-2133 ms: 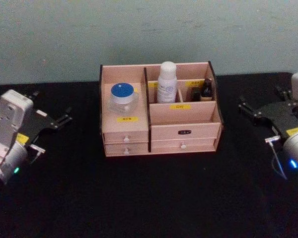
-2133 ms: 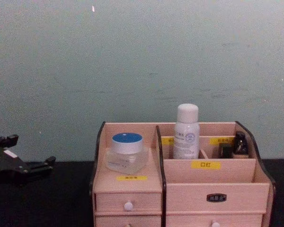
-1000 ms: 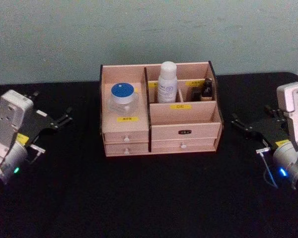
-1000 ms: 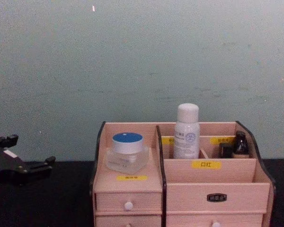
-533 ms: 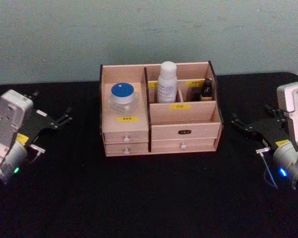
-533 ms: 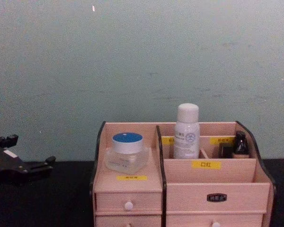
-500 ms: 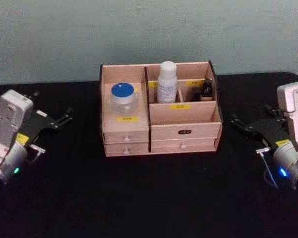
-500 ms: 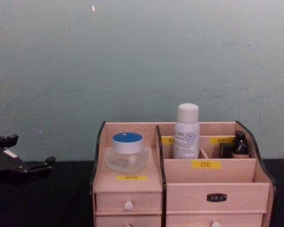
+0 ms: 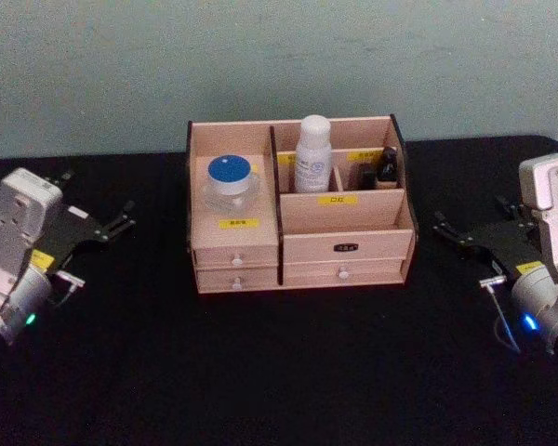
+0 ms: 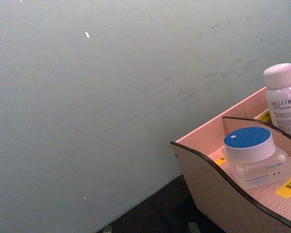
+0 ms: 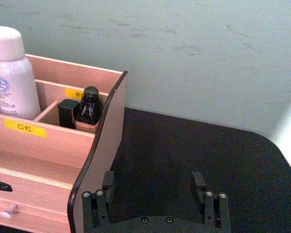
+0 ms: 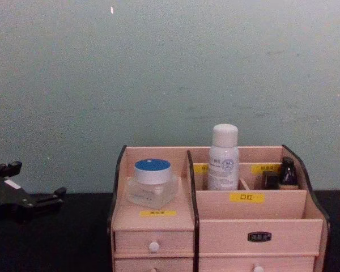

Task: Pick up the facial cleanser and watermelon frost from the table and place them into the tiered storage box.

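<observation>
The tiered storage box [image 9: 346, 247] stands mid-table against the wall, also seen in the chest view [image 12: 255, 224]. The facial cleanser [image 9: 312, 152] stands upright in its rear middle compartment [image 12: 223, 157] [image 11: 12, 73] [image 10: 282, 99]. The watermelon frost [image 9: 231, 182] sits on the box's left shelf [image 12: 152, 181] [image 10: 254, 158]. My left gripper [image 9: 95, 197] hovers open above the table well left of the box [image 12: 34, 180]. My right gripper [image 9: 474, 214] hovers open to the box's right, holding nothing [image 11: 153, 182].
A small dark bottle [image 9: 388, 165] [image 11: 89, 109] and a black block stand in the box's rear right compartment. The black tablecloth [image 9: 288, 372] spreads in front of the box. A pale green wall [image 12: 170, 73] rises right behind the box.
About two seconds ago the right arm was higher and farther right; it came down and a little left, then settled. Over the last second nothing has moved.
</observation>
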{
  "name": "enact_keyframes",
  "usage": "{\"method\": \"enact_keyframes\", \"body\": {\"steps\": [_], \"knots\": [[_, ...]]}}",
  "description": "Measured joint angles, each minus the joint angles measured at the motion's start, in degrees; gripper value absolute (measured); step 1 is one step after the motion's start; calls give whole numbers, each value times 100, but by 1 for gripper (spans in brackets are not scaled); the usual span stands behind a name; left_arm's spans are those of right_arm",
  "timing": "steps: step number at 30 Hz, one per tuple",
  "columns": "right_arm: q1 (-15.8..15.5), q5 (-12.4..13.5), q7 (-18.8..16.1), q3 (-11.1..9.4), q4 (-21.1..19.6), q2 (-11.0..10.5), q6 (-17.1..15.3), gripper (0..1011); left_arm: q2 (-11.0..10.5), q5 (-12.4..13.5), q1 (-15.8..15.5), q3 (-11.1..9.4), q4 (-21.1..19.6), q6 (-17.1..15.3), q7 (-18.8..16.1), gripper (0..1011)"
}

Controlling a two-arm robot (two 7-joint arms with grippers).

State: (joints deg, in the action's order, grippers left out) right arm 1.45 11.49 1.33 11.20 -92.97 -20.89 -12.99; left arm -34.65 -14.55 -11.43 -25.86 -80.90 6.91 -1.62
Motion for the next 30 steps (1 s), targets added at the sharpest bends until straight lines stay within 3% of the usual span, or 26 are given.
{"method": "enact_keyframes", "body": {"steps": [30], "knots": [[0,0,-1,0,0,0,-1,1000,0,0,0,0,0,0,0,1001]]}}
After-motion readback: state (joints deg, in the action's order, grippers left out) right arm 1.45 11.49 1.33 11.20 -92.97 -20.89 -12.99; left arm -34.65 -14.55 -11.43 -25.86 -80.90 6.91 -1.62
